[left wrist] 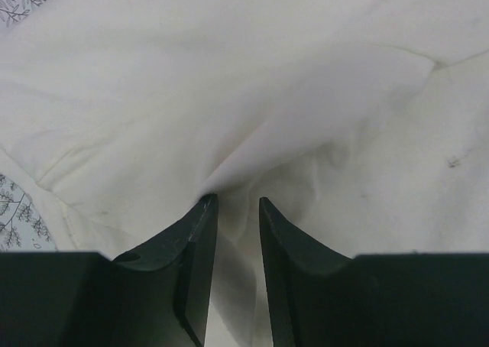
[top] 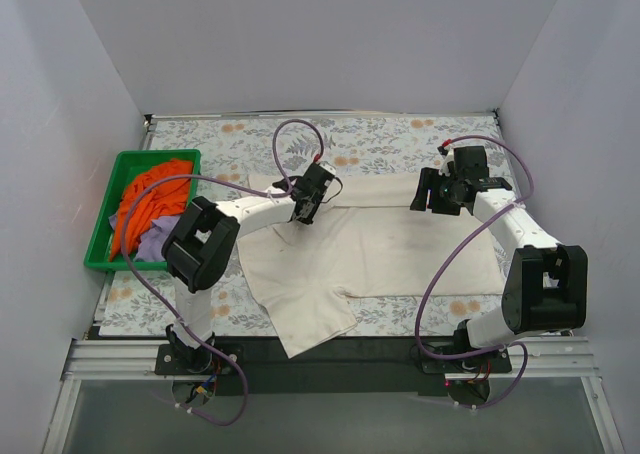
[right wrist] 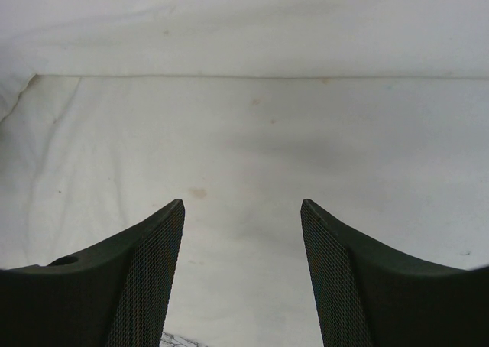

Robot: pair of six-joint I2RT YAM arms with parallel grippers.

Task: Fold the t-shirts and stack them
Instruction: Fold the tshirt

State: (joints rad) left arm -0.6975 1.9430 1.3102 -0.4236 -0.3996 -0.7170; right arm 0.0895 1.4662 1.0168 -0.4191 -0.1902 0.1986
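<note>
Centrally on the floral-patterned desk (top: 400,134), the cream t-shirt (top: 400,254) is spread out wide, and one flap of it reaches down past the desk's near edge between the two arm bases.

The left hand (top: 305,212) is set down on the far left part of this shirt, close to its far edge. From the left wrist view, the left hand (left wrist: 233,203) is seen drawn nearly together, with a raised ridge of the cream t-shirt (left wrist: 229,95) lying loose at the narrow gap between its fingers. Creases fan out from that spot across the cloth.

The right hand (top: 432,196) is placed over the far right part of the same shirt, well apart from the left hand. In the right wrist view, the right hand (right wrist: 243,205) is shown with its fingers held wide apart and nothing between them. Flat cream cloth (right wrist: 252,133) fills the space beneath and ahead of them. The fingertips are held clear above the cloth.

At the left side of the desk, a green tray (top: 100,229) is seen. The orange t-shirt (top: 150,199) is bunched inside it, and the lavender t-shirt (top: 155,242) is crumpled at its near end, partly under the orange one. Both are well apart from either hand.
</note>
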